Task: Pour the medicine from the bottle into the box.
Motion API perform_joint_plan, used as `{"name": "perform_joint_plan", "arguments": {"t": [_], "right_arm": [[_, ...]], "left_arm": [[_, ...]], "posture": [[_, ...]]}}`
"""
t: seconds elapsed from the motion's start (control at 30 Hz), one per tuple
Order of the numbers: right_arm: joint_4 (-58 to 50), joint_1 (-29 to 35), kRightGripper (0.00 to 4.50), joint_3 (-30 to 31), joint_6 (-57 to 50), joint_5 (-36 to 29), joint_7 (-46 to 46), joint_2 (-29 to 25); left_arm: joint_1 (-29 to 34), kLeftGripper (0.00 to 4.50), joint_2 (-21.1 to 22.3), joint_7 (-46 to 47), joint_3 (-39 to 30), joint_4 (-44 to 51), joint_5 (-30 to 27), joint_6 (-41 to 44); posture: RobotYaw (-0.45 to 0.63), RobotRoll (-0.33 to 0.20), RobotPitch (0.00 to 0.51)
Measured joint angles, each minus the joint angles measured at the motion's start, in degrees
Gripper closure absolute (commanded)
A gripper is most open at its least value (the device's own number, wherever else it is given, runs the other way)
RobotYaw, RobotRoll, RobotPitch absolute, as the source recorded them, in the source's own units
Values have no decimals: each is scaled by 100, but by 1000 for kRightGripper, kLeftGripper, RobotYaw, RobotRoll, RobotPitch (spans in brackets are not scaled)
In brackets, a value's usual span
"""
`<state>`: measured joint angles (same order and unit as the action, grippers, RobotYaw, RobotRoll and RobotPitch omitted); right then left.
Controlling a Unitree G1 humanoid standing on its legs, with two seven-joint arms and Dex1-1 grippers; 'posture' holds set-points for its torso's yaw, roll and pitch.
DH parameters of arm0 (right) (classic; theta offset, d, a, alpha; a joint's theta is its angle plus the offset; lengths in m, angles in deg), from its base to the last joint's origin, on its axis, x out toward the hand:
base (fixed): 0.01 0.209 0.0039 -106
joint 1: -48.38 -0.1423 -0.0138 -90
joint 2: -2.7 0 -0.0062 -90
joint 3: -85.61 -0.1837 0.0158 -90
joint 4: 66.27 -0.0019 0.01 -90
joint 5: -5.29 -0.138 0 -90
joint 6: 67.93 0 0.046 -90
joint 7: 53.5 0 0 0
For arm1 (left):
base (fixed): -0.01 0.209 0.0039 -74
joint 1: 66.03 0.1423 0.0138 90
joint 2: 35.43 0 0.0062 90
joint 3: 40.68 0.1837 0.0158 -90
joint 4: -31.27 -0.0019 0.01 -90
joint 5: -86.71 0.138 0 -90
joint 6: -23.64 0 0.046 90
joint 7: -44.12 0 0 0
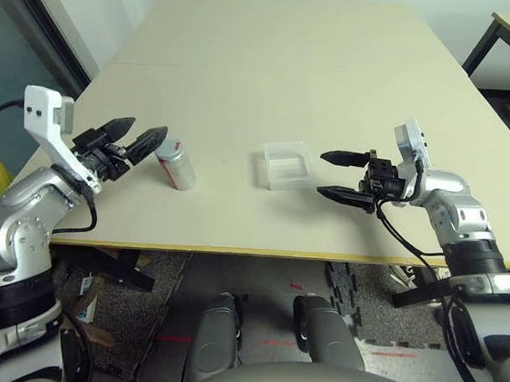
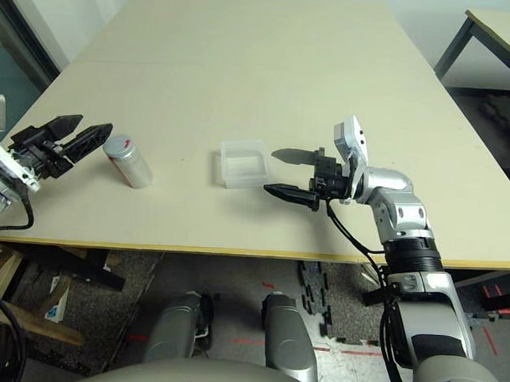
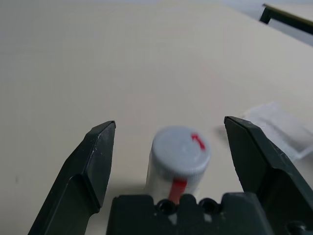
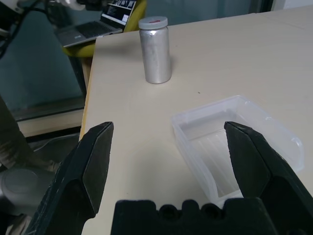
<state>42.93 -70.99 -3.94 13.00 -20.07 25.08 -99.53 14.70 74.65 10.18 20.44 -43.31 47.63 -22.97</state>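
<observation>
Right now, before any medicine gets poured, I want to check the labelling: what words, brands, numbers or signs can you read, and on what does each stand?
No word, brand or number can be read.
Bottle: red marks on its side, no lettering legible.
Cap: a red mark rather like an arrow, no words.
Laptop: text on its screen, too small to read.

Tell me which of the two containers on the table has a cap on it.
The silvery bottle, standing upright by the left gripper: its grey cap is on, while the clear box is open-topped.
</observation>
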Motion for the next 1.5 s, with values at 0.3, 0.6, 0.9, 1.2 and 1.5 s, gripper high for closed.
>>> {"name": "perform_joint_plan", "arguments": {"t": [0.3, 0.6, 0.9, 1.2, 1.5], "right_arm": [[131, -70, 0, 32, 184, 136, 13, 11], [131, -59, 0, 31, 254, 150, -45, 9], [127, -11, 0, 29, 294, 149, -82, 4], [47, 87, 0, 26, 293, 148, -164, -11], [-96, 151, 0, 14, 289, 144, -222, -47]], "left_arm": [[705, 42, -284, -9, 267, 206, 75, -480], [884, 42, -380, -50, 630, -92, 430, -1128], [884, 42, -587, -152, 1086, -885, 1004, -1967], [351, 42, -741, -263, 1460, -1700, 1469, -2910], [-18, 42, -813, -405, 1560, -2389, 1603, -3453]], "posture": [[-49, 0, 139], [-74, 0, 135], [-93, 0, 128], [-110, 0, 124], [-127, 0, 115]]}}
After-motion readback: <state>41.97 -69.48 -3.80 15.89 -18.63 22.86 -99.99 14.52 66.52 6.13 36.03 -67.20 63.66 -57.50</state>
